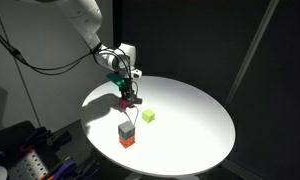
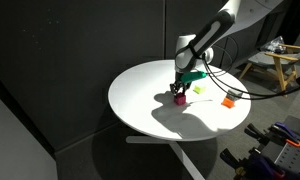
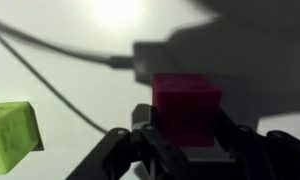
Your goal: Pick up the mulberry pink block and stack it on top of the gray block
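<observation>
My gripper (image 3: pixel 187 128) squeezes the pink block (image 3: pixel 185 98) low over the white table (image 1: pixel 190 120). My fingers (image 3: pixel 150 140) hide its lower sides. The green block (image 3: pixel 12 135) is cut off in the wrist view. The gray block (image 1: pixel 126 129) sits on an orange block (image 1: pixel 126 142), apart from me, small and blurry.

Round white table (image 1: pixel 195 125) brightly lit, on pedestal; black curtain (image 2: pixel 80 40) behind in both exterior views; wooden frame (image 2: pixel 275 60) at edge; dark floor (image 2: pixel 110 165).
</observation>
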Robot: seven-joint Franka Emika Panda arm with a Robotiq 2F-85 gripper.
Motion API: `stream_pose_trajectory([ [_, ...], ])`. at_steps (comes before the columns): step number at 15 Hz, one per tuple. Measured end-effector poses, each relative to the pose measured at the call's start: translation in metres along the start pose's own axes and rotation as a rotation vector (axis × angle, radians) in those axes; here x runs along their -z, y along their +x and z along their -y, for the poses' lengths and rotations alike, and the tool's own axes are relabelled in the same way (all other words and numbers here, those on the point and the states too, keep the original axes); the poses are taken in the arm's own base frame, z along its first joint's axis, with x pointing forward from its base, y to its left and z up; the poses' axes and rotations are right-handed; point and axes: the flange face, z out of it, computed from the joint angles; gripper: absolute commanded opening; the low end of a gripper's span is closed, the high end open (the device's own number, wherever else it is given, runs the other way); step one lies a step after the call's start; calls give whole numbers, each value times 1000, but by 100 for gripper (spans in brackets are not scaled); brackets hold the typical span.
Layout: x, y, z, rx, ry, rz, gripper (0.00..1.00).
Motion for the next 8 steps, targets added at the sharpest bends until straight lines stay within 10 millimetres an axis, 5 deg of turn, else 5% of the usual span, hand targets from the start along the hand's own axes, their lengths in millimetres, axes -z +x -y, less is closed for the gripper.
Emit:
stream_pose_trajectory([
  [8, 46, 3, 1, 0, 0, 13, 30],
])
